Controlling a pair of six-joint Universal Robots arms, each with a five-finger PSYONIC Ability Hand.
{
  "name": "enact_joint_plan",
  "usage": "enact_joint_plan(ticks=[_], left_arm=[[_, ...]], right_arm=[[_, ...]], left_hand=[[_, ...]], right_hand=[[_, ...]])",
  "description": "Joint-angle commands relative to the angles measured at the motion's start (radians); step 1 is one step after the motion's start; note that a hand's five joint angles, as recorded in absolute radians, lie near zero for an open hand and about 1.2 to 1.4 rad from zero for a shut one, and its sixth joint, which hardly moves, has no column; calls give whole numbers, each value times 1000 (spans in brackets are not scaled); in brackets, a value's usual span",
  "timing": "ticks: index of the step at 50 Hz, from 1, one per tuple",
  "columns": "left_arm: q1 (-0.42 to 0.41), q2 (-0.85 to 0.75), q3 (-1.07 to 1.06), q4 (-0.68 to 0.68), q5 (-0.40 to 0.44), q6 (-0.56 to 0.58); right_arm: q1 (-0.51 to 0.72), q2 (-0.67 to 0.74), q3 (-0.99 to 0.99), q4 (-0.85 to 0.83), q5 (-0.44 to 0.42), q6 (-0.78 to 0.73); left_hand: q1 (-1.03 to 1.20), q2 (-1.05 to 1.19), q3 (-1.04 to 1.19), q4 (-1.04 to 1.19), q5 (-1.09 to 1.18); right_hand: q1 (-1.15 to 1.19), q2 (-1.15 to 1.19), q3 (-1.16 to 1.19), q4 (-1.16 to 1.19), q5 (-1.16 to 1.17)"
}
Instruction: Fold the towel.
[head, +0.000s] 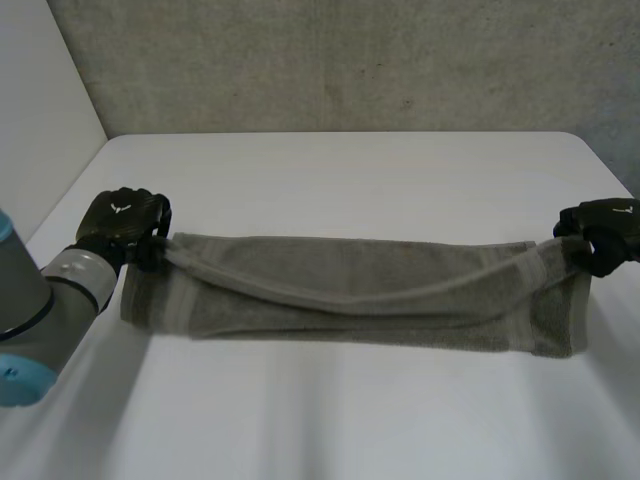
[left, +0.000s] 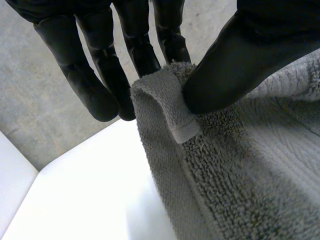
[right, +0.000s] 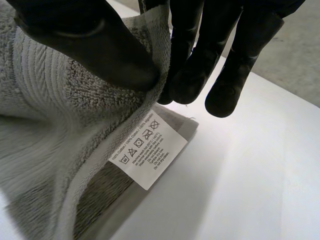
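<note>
Towel (head: 350, 295) doubled lengthwise on tabletop (head: 350, 180); left hand (head: 122, 222) pinches towel's left corner; right hand (head: 603, 230) pinches right corner; crosswise folds likely remain.

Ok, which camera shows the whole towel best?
The head view: the towel stretches full-length between left hand and right hand. Each wrist view shows one pinched corner; the right one adds the care label.

1. A white table (head: 350, 180) with rounded far corners spreads across the scene.
2. A rough grey concrete wall (head: 350, 60) stands behind it at twelve o'clock.
3. A plain white wall (head: 40, 100) closes the ten o'clock side.
</note>
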Motion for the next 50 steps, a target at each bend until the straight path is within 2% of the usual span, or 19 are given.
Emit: enact_joint_plan(ticks=[1, 5, 11, 18, 22, 23, 24, 25, 26, 27, 28, 29, 34, 41, 48, 50], left_arm=[[-20, -166, 181, 0, -58, -5], [-46, -237, 273, 0, -71, -6], [-70, -288, 343, -2, -80, -3], [-93, -374, 460, -10, -162, 2], [-93, -403, 491, -13, -178, 3], [-95, -410, 495, -22, -178, 5], [-98, -414, 497, -36, -175, 6], [-98, -414, 497, -36, -175, 6], [-105, -417, 498, -51, -173, 8], [-106, -417, 498, -51, -173, 8], [-115, -418, 500, -69, -175, 9], [-122, -417, 501, -85, -178, 9], [-136, -404, 500, -114, -179, 9], [-144, -312, 452, -128, -184, -6], [-138, -185, 273, -112, -163, -5], [-138, -127, 195, -96, -141, -6]], right_arm=[[65, 102, -96, -121, 112, 128], [107, 159, -134, -158, 167, 138], [147, 208, -156, -209, 198, 144], [189, 274, -182, -308, 300, 138], [197, 296, -194, -313, 320, 132], [199, 306, -200, -313, 327, 132], [199, 313, -204, -310, 327, 130], [199, 313, -204, -310, 327, 130], [200, 313, -205, -308, 331, 130], [200, 313, -205, -308, 331, 130], [199, 311, -205, -308, 336, 130], [199, 308, -205, -307, 339, 130], [203, 291, -205, -307, 343, 130], [191, 135, -168, -308, 336, 130], [190, -23, -51, -250, 302, 86], [188, -64, 35, -209, 270, 34]], left_hand=[[-31, -81, -152, -126, -256], [-31, -81, -152, -126, -256], [-31, -81, -152, -126, -256], [-31, -81, -152, -126, -256], [-31, -81, -152, -126, -256], [-31, -81, -152, -126, -256], [-301, -351, -422, -396, -526], [-303, -354, -425, -399, -528], [-765, -816, -887, -861, -991], [-770, -821, -891, -866, -995], [-1162, -1213, -1284, -1258, -1388], [-1252, -1303, -1374, -1348, -1478], [-1252, -1303, -1374, -1348, -1478], [-1243, -1293, -1364, -1339, -1468], [-1225, -1276, -1347, -1321, -1450], [-1225, -1276, -1347, -1321, -1450]], right_hand=[[60, 93, 51, 54, 52], [60, 93, 51, 54, 52], [60, 93, 51, 54, 52], [60, 93, 51, 54, 52], [60, 93, 51, 54, 52], [-41, -7, -49, -47, -48], [-527, -494, -536, -533, -535], [-532, -499, -541, -538, -540], [-925, -891, -933, -930, -932], [-928, -895, -937, -934, -936], [-1162, -1128, -1170, -1168, -1170], [-1162, -1128, -1170, -1168, -1170], [-1162, -1128, -1170, -1168, -1170], [-1162, -1128, -1170, -1168, -1170], [-1162, -1128, -1170, -1168, -1170], [-1055, -1022, -1064, -1061, -1063]])
